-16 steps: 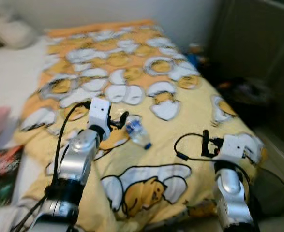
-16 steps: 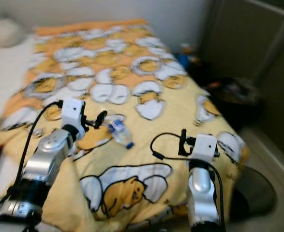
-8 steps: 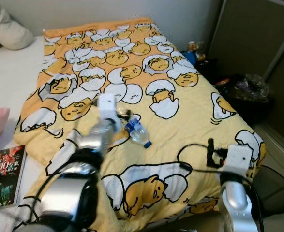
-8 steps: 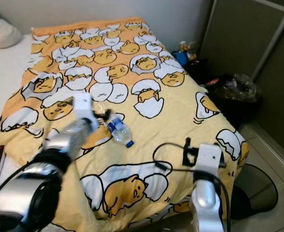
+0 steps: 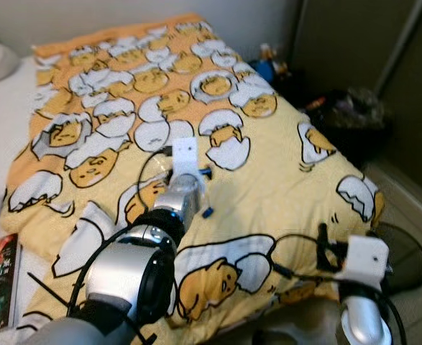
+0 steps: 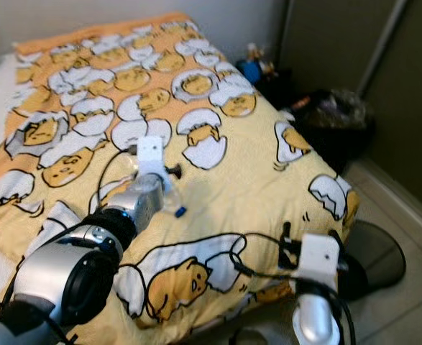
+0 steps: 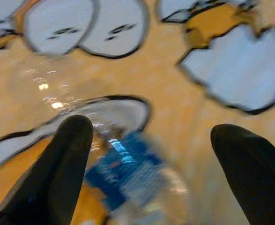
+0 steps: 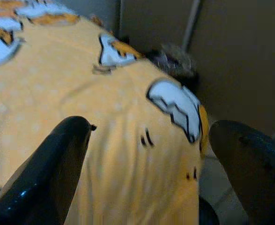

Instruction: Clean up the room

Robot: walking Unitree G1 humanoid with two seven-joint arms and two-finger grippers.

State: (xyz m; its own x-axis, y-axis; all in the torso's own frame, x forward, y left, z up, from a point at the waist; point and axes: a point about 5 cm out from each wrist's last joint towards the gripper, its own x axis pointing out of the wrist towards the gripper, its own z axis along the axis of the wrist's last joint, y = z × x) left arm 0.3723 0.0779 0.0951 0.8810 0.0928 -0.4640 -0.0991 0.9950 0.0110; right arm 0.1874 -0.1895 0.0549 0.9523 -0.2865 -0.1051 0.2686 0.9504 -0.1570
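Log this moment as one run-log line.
left gripper: open, above plastic bottle | bottle: lying on yellow blanket | right gripper: open, idle near bed corner

Clear plastic bottle [image 7: 137,183] with blue label and blue cap, lying on its side on the yellow bedspread [image 5: 282,158].

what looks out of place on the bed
A plastic bottle with a blue label lies on its side on the yellow blanket, where it doesn't belong. The open left gripper has its fingers above it.
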